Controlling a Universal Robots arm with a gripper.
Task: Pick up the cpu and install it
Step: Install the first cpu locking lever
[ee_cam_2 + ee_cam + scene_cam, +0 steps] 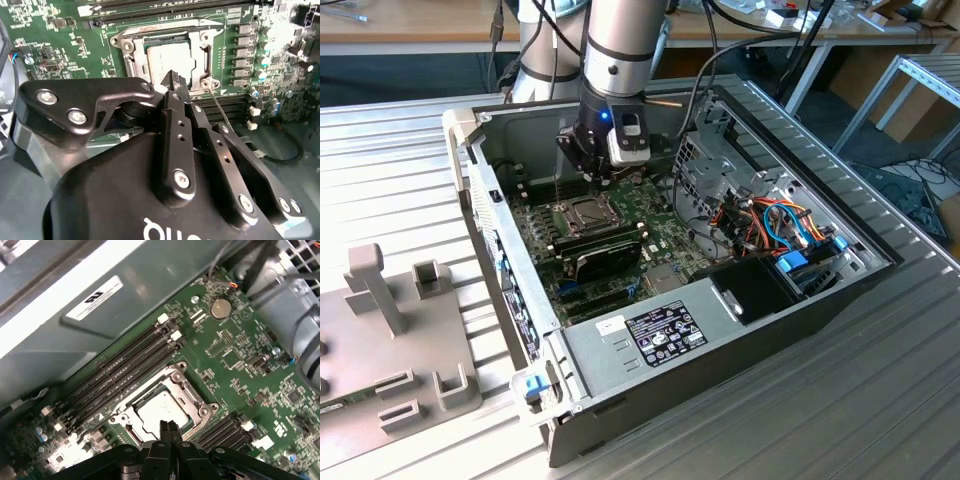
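and here's the gripper [168, 428] low over the green motherboard [235, 355], fingertips pinched together with nothing between them. the cpu [159, 411] is lying inside the metal socket frame [199, 399], and in the first wrist view the closed tips sit right over one edge of it (touching or just clear, i can't tell). looks to me like the seating stage, with the chip down in its place. doing this well means coming straight down with light pressure only and no sideways drag, since a skewed chip could bend the contacts underneath; it should lie level inside the frame. orientation: flat, dull silver top facing up, edges square with the frame and parallel to the memory slots [125, 367] beside it. it's square, so no real long axis to speak of.
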